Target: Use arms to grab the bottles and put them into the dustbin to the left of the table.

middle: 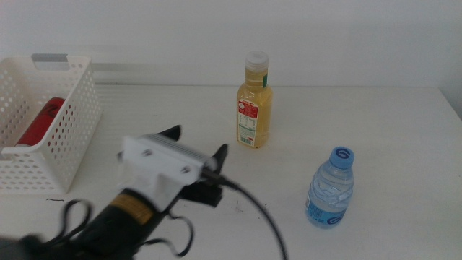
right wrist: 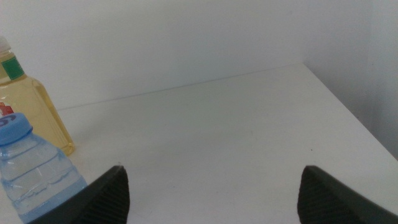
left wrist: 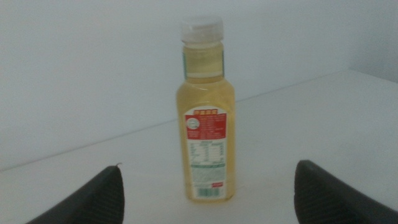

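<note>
Reaching in from the near left of the table (middle: pixel 375 123), the left gripper (middle: pixel 198 148) hangs with its two dark jaws spread wide and nothing between them, aimed toward the yellow juice bottle (middle: pixel 255 101). That bottle stands upright near the far edge of the tabletop, white cap on, its label facing the left wrist camera, where it sits centred between the spread jaw tips but apart from them (left wrist: pixel 206 112). The clear water bottle (middle: pixel 330 189) with its blue cap stands upright toward the near right, well apart from the juice bottle. At the left edge of the table sits the white perforated dustbin (middle: pixel 72 115), and the red soda can (middle: pixel 40 123) already lies inside it, tilted against the wall. The right gripper (right wrist: pixel 211 193) does not appear in the middle view; its own wrist camera shows its jaws wide apart and empty over bare tabletop, with the water bottle and juice bottle off to one side.
</note>
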Tool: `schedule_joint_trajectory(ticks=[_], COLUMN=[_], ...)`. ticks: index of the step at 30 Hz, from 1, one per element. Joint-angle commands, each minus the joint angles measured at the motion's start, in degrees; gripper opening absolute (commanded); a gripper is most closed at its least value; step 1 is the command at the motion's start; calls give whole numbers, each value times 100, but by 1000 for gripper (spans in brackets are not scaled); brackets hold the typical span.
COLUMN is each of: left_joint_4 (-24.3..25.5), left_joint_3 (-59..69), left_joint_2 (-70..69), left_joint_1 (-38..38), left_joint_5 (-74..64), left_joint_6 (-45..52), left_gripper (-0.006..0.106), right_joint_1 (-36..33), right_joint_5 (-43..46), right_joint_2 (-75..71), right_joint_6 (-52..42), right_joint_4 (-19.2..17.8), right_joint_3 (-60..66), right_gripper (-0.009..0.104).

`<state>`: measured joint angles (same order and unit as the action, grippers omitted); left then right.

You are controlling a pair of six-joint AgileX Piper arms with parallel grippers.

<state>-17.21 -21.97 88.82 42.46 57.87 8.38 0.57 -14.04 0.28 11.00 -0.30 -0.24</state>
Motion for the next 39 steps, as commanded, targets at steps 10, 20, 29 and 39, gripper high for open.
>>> schedule_joint_trajectory(ticks=[10, 20, 29, 39], left_joint_4=[321, 1643, 1721, 1681], left_joint_3=[-1788, -2677, -3614, -4614], left_joint_2=[1962, 2900, 3576, 4248], left_joint_1=[-135, -814, -930, -938], left_joint_5=[107, 38, -141, -460], left_joint_6=[-395, -1317, -1381, -1315], left_gripper=[94, 94, 94, 94], right_joint_1=[35, 35, 35, 35], right_joint_5=[44, 44, 44, 44], right_joint_2=[-28, -28, -28, -28], right_joint_6=[-40, -40, -40, -40], right_joint_4=[-59, -59, -59, -59], right_joint_3=[24, 24, 24, 24], right_gripper=[91, 91, 91, 91])
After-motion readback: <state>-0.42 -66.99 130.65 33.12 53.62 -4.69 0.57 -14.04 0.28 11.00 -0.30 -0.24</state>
